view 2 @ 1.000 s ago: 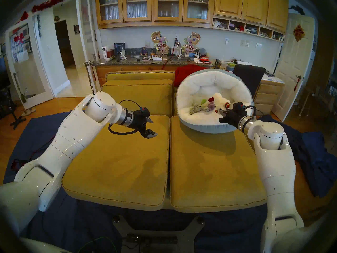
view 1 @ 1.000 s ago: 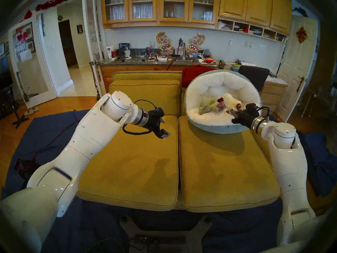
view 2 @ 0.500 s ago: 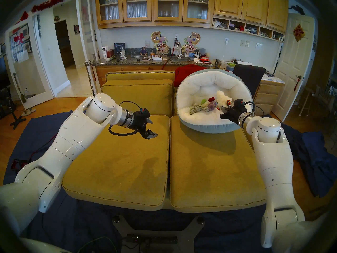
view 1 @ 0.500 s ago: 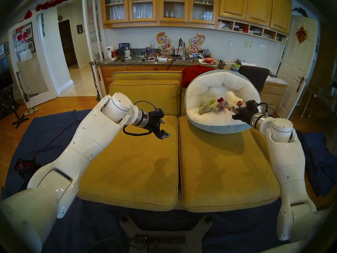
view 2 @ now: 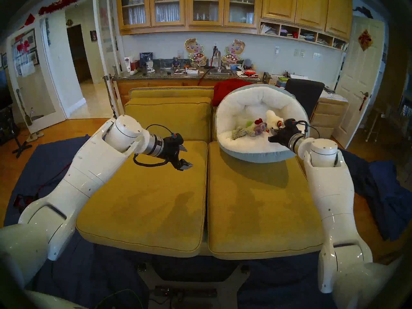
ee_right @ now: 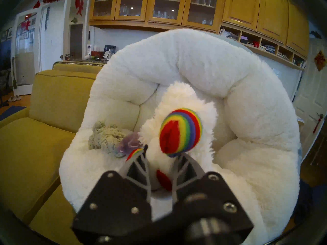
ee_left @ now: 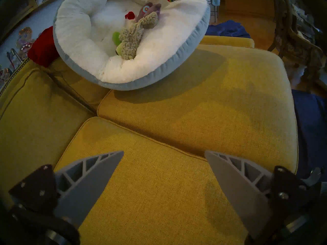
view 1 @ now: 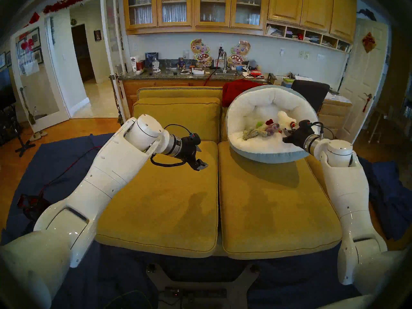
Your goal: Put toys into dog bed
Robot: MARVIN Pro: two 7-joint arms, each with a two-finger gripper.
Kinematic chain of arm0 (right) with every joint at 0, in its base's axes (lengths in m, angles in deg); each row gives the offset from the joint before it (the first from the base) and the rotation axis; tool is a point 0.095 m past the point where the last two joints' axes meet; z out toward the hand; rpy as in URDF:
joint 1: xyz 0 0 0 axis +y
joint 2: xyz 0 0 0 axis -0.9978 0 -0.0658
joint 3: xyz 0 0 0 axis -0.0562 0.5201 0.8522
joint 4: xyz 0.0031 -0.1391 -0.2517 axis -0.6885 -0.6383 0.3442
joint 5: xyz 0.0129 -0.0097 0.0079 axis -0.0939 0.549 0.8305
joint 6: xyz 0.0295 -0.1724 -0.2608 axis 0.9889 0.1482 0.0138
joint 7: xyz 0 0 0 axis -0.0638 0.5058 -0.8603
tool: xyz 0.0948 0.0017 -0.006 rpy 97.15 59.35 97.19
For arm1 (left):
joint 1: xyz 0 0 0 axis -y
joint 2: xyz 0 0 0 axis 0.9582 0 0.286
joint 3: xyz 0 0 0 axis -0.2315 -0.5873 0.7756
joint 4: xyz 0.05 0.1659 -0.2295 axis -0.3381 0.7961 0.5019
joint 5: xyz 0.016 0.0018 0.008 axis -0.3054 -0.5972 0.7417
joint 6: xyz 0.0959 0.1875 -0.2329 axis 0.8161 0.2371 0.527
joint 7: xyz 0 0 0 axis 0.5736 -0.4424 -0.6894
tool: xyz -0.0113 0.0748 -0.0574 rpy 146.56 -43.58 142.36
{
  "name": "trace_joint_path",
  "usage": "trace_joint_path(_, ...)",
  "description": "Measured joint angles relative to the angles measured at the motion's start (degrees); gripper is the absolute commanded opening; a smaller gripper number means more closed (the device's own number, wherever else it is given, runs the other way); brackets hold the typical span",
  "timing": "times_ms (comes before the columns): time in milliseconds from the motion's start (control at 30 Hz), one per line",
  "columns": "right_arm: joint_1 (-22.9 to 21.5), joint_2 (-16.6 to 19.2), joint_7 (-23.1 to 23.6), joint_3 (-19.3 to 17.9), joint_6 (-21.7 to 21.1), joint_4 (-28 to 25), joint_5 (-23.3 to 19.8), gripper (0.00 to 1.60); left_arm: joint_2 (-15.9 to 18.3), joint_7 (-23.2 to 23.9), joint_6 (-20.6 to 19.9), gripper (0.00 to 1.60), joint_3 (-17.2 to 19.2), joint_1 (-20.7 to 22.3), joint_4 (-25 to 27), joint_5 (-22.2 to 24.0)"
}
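Observation:
The dog bed [view 1: 274,99], white and fluffy inside with a grey-blue outside, leans on the sofa's right back. A shaggy beige toy [view 1: 252,133], a lime-green toy [view 1: 259,124], a purple toy [view 1: 273,129] and a small dark-red thing [view 1: 269,121] lie inside it. My right gripper [ee_right: 163,151] is shut on the white lamb with rainbow ears [ee_right: 180,131], held just above the bed's floor at its right side [view 1: 286,120]. My left gripper [ee_left: 164,151] hangs open and empty over the left seat cushion [view 1: 201,157], well left of the bed [ee_left: 74,36].
Two mustard seat cushions [view 1: 267,201] lie in front of the bed. A back cushion [view 1: 176,114] stands at the left. A red cloth [view 1: 236,90] and a dark chair [view 1: 310,94] sit behind the bed. Blue blankets [view 1: 55,157] cover the floor around the sofa.
My right gripper has pushed a little further over the bed's rim with the rainbow-eared lamb, which now stands higher. The left arm has barely moved.

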Motion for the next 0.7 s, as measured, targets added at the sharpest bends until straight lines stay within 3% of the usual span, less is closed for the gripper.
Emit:
trace_joint_path(100,-1.04,-0.33,-0.42,0.80,0.00,0.90,0.23,0.00,-0.02,-0.16,0.03,1.60,0.00,-0.07,0.00,0.00)
trace_joint_path(133,-1.51,-0.50,-0.59,1.13,0.00,1.42,0.31,0.19,-0.03,-0.24,0.05,1.60,0.00,-0.09,0.00,0.00)
trace_joint_path(233,-2.56,-0.88,-0.97,1.77,0.00,2.83,0.51,0.40,-0.06,-0.39,0.08,1.60,0.00,-0.13,0.00,0.00)
trace_joint_path(267,-3.06,-1.05,-1.15,2.04,-0.01,3.65,0.61,0.59,-0.07,-0.45,0.09,1.60,0.00,-0.13,0.00,0.00)
trace_joint_path(300,-3.47,-1.19,-1.31,2.25,-0.01,4.39,0.69,0.68,-0.08,-0.51,0.11,1.60,0.01,-0.14,0.00,0.00)
trace_joint_path(333,-3.92,-1.33,-1.46,2.48,-0.01,5.24,0.78,0.97,-0.09,-0.57,0.12,1.60,0.01,-0.15,0.01,0.00)
trace_joint_path(367,-4.25,-1.43,-1.59,2.63,-0.01,5.88,0.85,1.44,-0.10,-0.61,0.13,1.60,0.02,-0.15,0.01,0.01)
trace_joint_path(400,-4.61,-1.54,-1.75,2.78,-0.02,6.59,0.94,1.60,-0.11,-0.66,0.14,1.60,0.02,-0.16,0.01,0.01)
trace_joint_path(700,-7.61,-2.35,-2.86,3.34,0.01,12.24,1.54,1.60,-0.18,-1.04,0.26,1.60,0.10,-0.17,0.06,0.04)
